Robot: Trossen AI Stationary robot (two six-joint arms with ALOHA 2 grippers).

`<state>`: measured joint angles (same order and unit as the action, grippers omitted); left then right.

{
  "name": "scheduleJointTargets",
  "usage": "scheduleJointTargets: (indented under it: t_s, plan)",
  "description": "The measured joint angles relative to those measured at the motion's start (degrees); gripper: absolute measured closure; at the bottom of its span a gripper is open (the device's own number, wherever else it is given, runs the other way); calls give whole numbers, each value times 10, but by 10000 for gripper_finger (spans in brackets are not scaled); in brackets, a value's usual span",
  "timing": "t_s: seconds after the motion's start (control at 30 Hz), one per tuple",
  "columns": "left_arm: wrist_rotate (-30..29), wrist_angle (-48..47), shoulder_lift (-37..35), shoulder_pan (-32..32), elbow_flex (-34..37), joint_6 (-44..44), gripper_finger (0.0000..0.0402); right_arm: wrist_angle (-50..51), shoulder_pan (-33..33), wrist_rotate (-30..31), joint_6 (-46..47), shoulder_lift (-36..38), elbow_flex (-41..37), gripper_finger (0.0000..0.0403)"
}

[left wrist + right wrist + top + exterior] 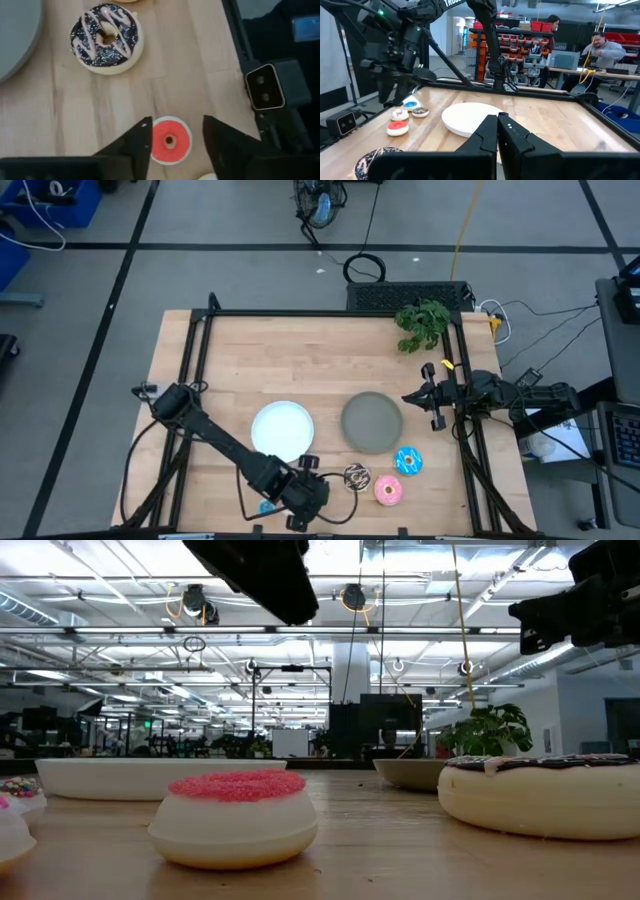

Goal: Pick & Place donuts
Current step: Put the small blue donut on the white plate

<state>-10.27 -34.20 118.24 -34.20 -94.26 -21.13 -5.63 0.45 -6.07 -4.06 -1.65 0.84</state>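
Note:
A red mini donut (170,140) lies flat on the table near its front edge. My left gripper (176,121) hangs open above it, one finger on either side, touching nothing. In the high view the left gripper (318,485) hides this donut. The brown sprinkled donut (106,37) lies just beyond it, with the pink donut (388,491) and the blue donut (408,461) farther right. Blue (411,103), pink-white (400,114) and brown (420,112) mini donuts lie close by. My right gripper (413,396) waits shut at the table's right edge.
The white plate (282,430) and the grey plate (372,421) lie side by side at mid-table. A green plant (422,323) stands at the far right corner. A small camera box (265,92) sits on the front frame rail beside the red donut. People show in the room beyond.

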Motion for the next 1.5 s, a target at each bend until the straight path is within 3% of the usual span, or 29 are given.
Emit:
scheduleJointTargets:
  t_s: [0.23, 0.43, 0.77, 0.97, 1.5]
  plan:
    - [-1, -60, -13, -12, 0, -70, 182, 0, 0, 0, -1, 0, 0, 403]
    - [31, -194, -23, -50, 0, -242, 181, 1, 0, 0, 3, 0, 0, 403]
    - [31, -183, -22, -152, 1, -447, 181, 7, 0, 0, 3, -1, 0, 403]
    - [-28, -183, 0, -174, 4, -439, 181, 7, 0, 0, 4, -1, 0, 403]
    - [2, -186, 43, -163, 3, -421, 181, 4, 0, 0, 3, -2, 0, 403]
